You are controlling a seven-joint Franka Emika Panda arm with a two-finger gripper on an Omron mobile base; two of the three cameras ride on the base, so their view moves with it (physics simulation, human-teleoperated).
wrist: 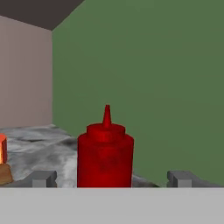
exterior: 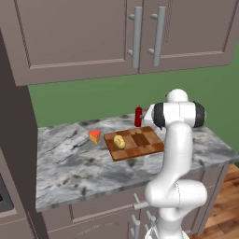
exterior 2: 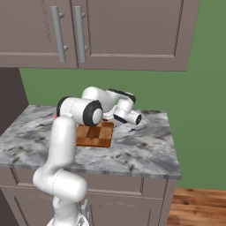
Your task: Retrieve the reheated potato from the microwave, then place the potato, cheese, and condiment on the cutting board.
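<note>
Gripper (wrist: pixel 112 178) is wide open, holding nothing, its 2 fingertips (wrist: pixel 43 178) flanking the condiment (wrist: pixel 105 153) just behind the cutting board (exterior: pixel 140 142); looks light, rigid, slick, so I'd squeeze mid-body.

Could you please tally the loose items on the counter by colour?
Red: 1, the condiment
Orange: 1, the cheese
Pale yellow: 1, the potato
Brown checkered wood: 1, the cutting board
Total: 4
</note>
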